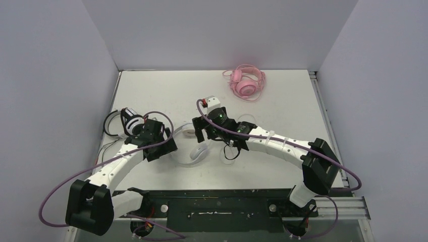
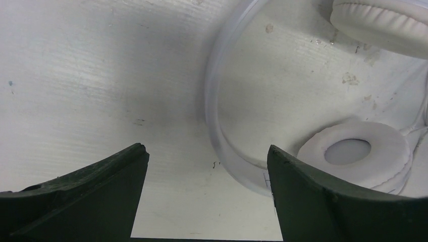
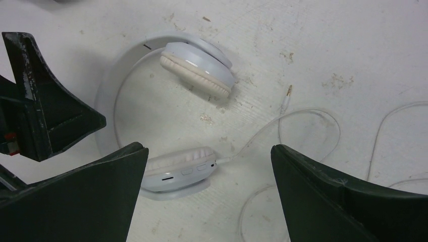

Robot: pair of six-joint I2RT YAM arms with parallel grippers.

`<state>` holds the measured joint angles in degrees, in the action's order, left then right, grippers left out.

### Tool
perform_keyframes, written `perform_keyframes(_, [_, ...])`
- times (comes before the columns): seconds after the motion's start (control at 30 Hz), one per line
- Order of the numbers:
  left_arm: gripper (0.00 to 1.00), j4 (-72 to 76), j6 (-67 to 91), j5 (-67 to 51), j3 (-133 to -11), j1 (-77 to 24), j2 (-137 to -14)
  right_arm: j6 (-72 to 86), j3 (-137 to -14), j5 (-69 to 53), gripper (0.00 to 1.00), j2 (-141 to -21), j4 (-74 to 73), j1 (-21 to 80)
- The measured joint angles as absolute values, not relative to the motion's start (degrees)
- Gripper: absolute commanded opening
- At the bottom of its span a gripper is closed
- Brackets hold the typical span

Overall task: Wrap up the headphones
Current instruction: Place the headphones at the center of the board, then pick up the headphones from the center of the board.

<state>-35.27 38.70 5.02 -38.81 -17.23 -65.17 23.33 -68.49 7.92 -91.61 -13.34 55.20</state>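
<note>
Your left claw [image 2: 207,151] hangs wide open, holding nothing, just over the band of the all-white plastic headset [image 2: 353,151] lying flat on the white table [image 2: 75,75]. Your right claw [image 3: 209,147] is wide open too, above its thin white cord [image 3: 308,113]. Your pink headset [image 1: 246,83] sits far back.

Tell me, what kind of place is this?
Likely a robot test booth: a left arm and a right arm bolted at a white table, plain walls boxing it in, and a pink headset and a white headset laid out.
</note>
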Motion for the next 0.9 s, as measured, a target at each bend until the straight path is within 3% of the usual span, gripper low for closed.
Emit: perform_keyframes(0.9, [0.8, -26.65, 40.03, 5.37, -36.97, -17.54, -71.53, 35.83, -62.57, 2.2, 0.97, -99.22, -8.51, 57.01])
